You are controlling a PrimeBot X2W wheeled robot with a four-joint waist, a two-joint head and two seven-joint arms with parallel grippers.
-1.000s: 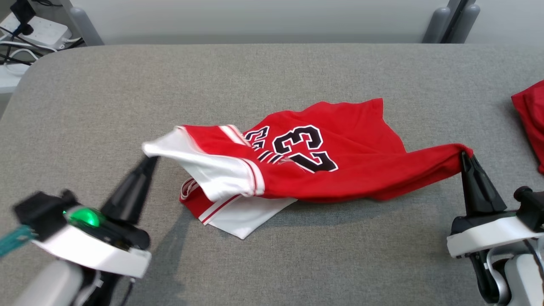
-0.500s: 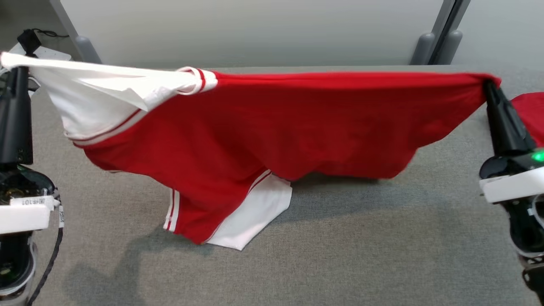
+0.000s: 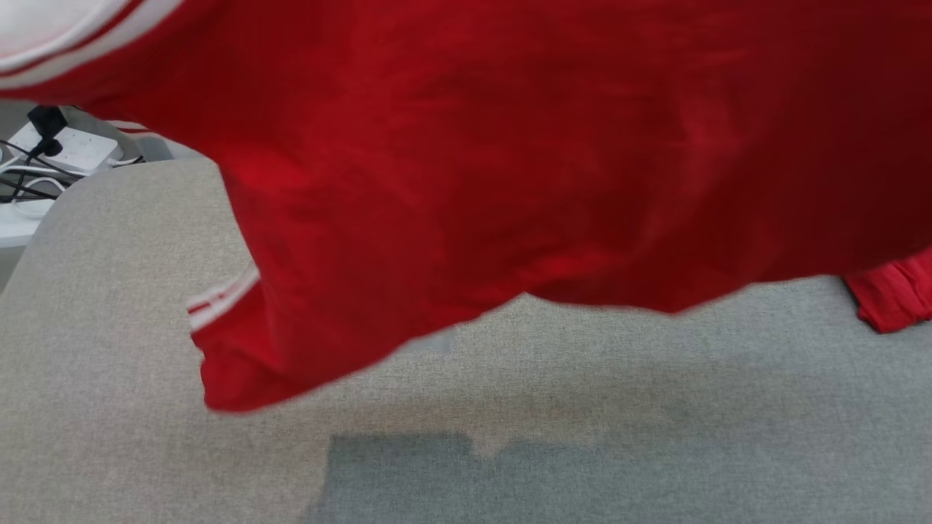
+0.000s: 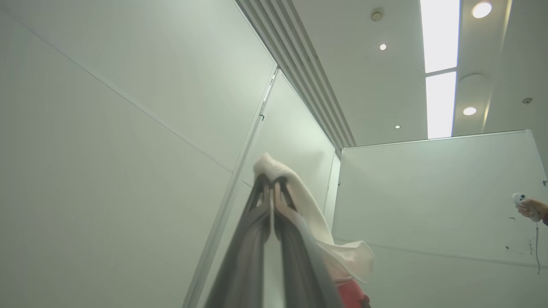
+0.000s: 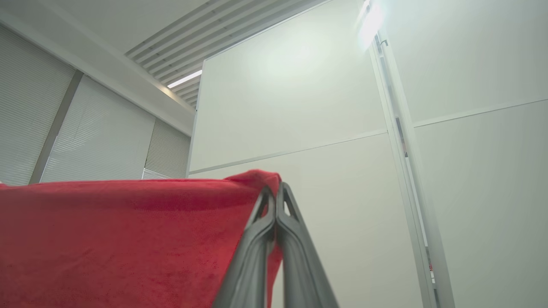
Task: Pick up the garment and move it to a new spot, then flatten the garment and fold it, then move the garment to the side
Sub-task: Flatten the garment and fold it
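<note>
Red jersey (image 3: 510, 182) with white trim, held aloft over the grey padded table (image 3: 109, 407), screening most of the far side. Left gripper (image 4: 272, 184): jaws closed on its white corner. Right gripper (image 5: 276, 190): jaws closed on a red corner. Another red garment (image 3: 892, 291) lies at the table's right; power strip (image 3: 73, 149) beyond its left corner.

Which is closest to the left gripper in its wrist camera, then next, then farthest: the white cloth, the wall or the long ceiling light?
1. garment, pinched in the left gripper itself.
2. wall, rising just behind it, left side.
3. ceiling light, high up, top right.
</note>
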